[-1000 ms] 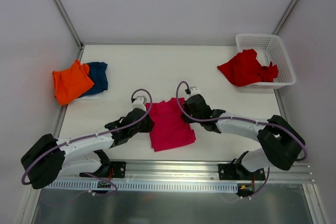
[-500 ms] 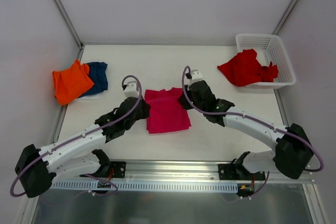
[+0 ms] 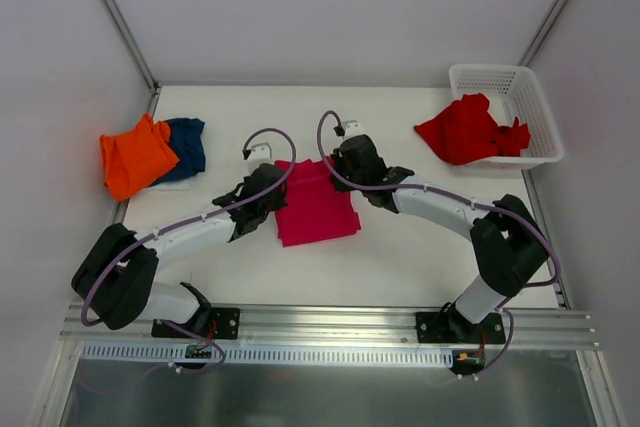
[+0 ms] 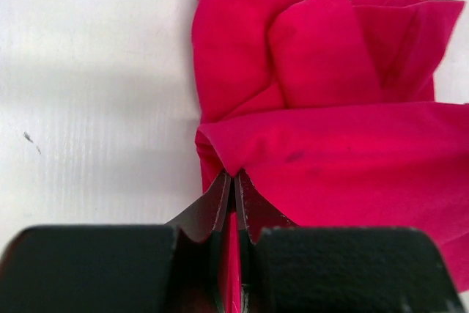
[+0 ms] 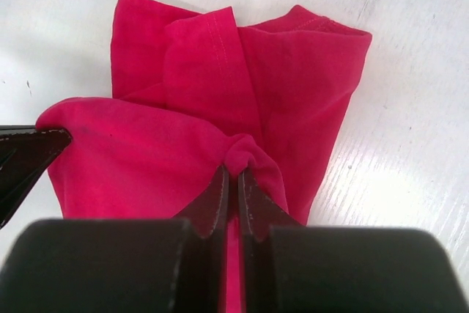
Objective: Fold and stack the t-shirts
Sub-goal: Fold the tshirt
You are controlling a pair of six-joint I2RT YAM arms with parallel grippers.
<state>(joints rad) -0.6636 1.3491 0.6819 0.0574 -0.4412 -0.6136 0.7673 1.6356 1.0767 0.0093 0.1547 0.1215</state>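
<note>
The magenta-pink t-shirt (image 3: 318, 209) lies at the table's middle, lifted by a fold across its middle, its near edge still toward the bases. My left gripper (image 3: 279, 176) is shut on the left end of that lifted fold (image 4: 234, 177). My right gripper (image 3: 337, 167) is shut on the right end (image 5: 233, 170). In both wrist views the pink cloth (image 4: 322, 166) drapes from the fingertips over the folded sleeves beneath. The orange t-shirt (image 3: 135, 155) rests partly on the navy t-shirt (image 3: 187, 144) at the far left. The red t-shirt (image 3: 463, 129) hangs over the basket's left rim.
A white mesh basket (image 3: 522, 95) stands at the far right corner. Metal frame posts (image 3: 115, 17) rise at the back corners, and a rail (image 3: 330, 327) runs along the near edge.
Both arms have lifted the pink shirt by its middle and drawn it away from the bases toward the far side. The shirt's outline is shorter now.
</note>
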